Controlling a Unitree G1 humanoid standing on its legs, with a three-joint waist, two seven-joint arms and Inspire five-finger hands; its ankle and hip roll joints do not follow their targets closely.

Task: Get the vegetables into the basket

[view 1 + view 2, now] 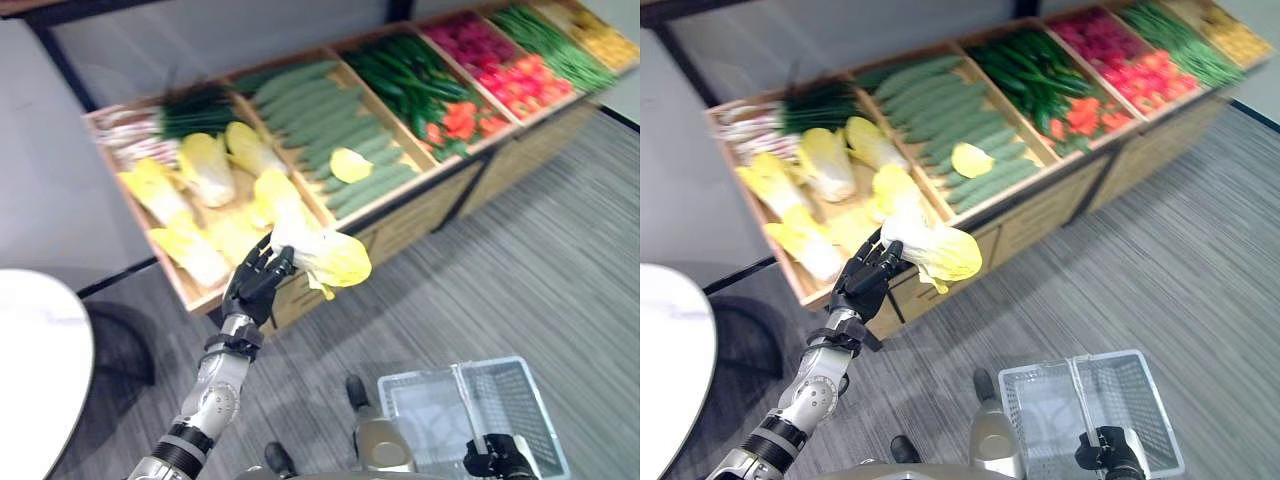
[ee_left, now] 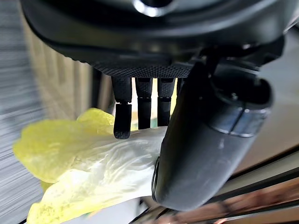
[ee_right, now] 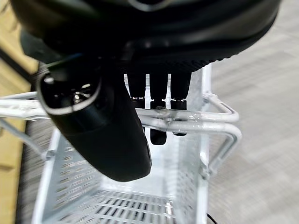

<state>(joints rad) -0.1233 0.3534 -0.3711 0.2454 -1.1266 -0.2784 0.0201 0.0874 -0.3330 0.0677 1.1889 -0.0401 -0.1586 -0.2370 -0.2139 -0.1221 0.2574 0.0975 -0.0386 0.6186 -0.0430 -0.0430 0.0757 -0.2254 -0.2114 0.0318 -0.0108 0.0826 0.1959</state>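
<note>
My left hand (image 1: pixel 258 281) is shut on a yellow-white napa cabbage (image 1: pixel 325 252), held in the air just in front of the wooden produce stand (image 1: pixel 400 225). In the left wrist view the fingers (image 2: pixel 122 114) and thumb curl round the cabbage (image 2: pixel 88 163). Low at the right, my right hand (image 1: pixel 497 458) is shut on the handle (image 3: pixel 187 122) of a white plastic basket (image 1: pixel 425 400), which hangs with nothing inside.
More napa cabbages (image 1: pixel 200 170) fill the stand's left bin beside chives and radishes. Cucumbers (image 1: pixel 325 120), green and red peppers (image 1: pixel 440 90) and green beans fill bins to the right. A white round table (image 1: pixel 35 360) stands at the left. Grey carpet lies below.
</note>
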